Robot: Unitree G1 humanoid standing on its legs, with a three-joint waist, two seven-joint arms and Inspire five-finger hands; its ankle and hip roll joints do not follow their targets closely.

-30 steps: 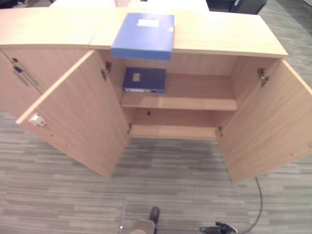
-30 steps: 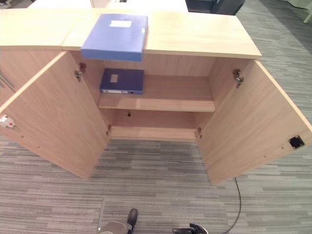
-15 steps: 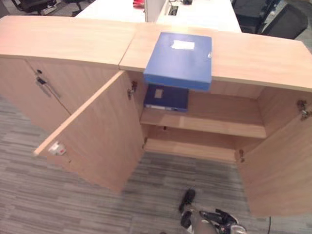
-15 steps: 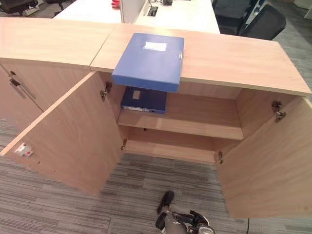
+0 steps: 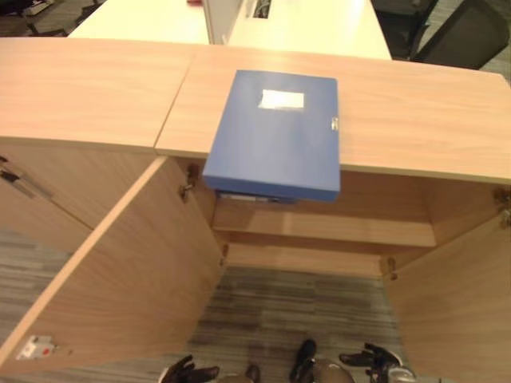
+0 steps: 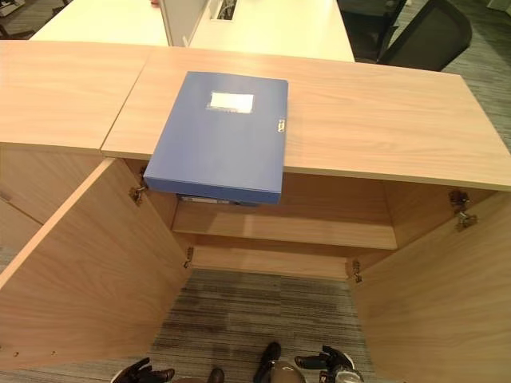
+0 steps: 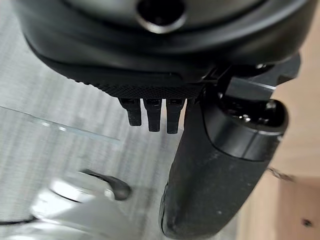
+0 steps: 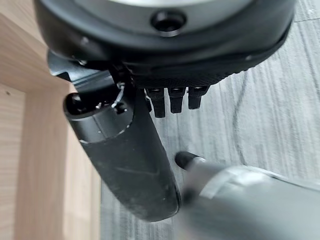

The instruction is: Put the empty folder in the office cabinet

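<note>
hands hang low over the grey carpet [image 5: 279,295]. left hand [image 7: 200,165] has straight, loose fingers and holds nothing. right hand [image 8: 135,150] is the same, fingers relaxed and empty. a little farther stands the wooden office cabinet [image 6: 48,287] with both doors swung wide open, the left door [image 5: 112,279] and the right door [image 6: 431,303]. inside is a shelf [image 6: 319,231]. a dark folder [image 5: 239,196] peeks out on that shelf, mostly hidden. on the cabinet's worktop [image 6: 383,112] lies the blue folder [image 6: 219,136], flat, its near edge sticking out over the front edge. a white desk [image 6: 263,24] is behind, with a black chair [image 6: 427,36] beside it.
</note>
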